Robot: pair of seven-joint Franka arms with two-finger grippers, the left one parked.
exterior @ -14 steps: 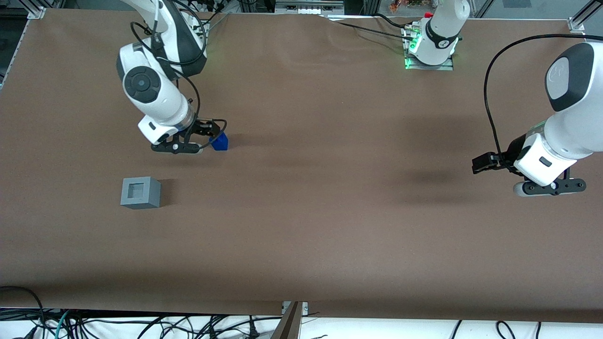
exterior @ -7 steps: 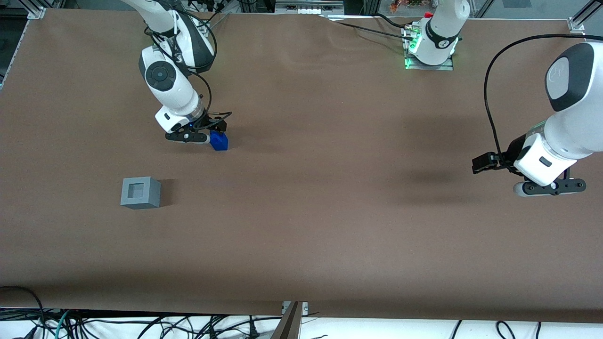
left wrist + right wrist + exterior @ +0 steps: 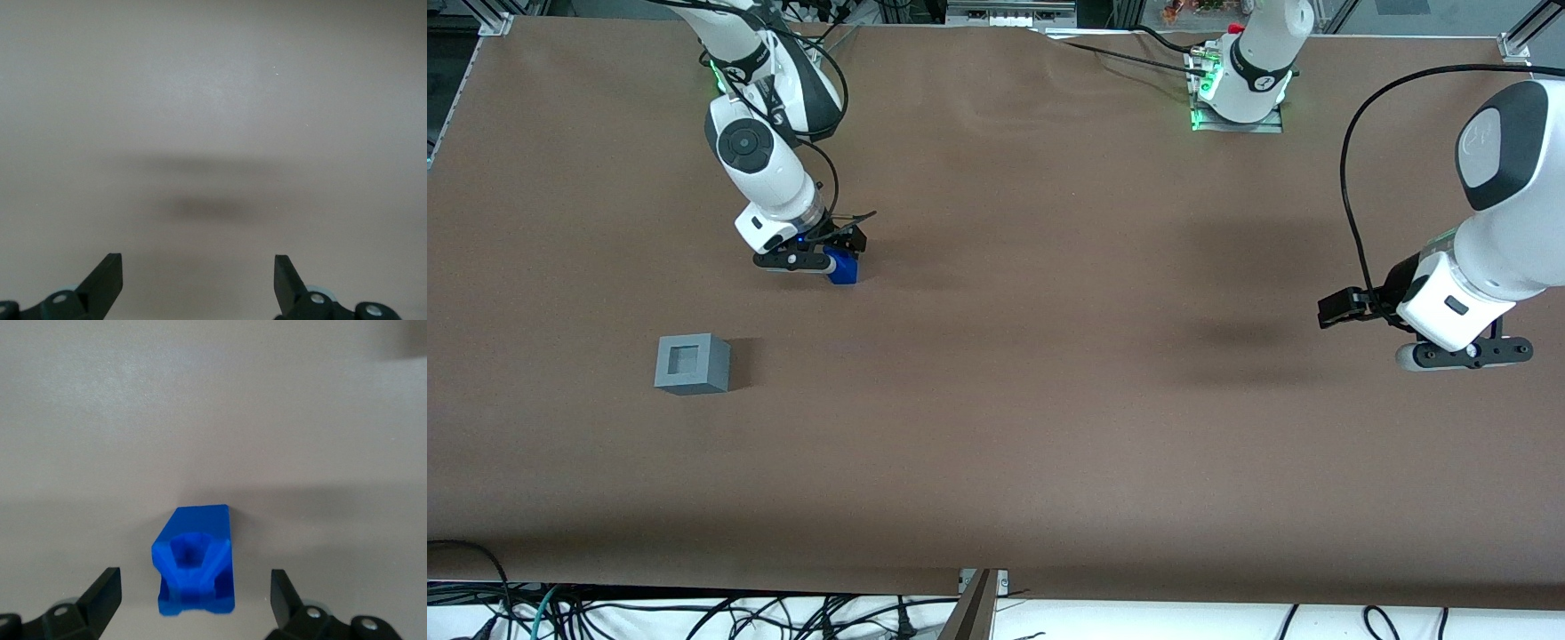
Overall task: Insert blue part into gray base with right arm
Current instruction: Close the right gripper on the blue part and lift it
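The blue part (image 3: 843, 267) lies on the brown table, farther from the front camera than the gray base (image 3: 692, 364), which stands upright with its square recess facing up. The right arm's gripper (image 3: 827, 253) hangs just above the blue part. In the right wrist view the blue part (image 3: 195, 561) lies on the table between the two black fingers (image 3: 100, 595), which stand wide apart on either side of it without touching it. The gripper (image 3: 193, 603) is open and empty. The gray base does not show in the wrist views.
The brown table cover (image 3: 1049, 400) spreads in all directions. The parked arm (image 3: 1467, 293) sits toward its own end of the table, with its base (image 3: 1240, 89) at the table's back edge. Cables hang below the front edge (image 3: 694, 613).
The right arm's gripper has moved toward the parked arm's end and away from the front camera, from beside the blue part to over it. The blue part and gray base have not moved.
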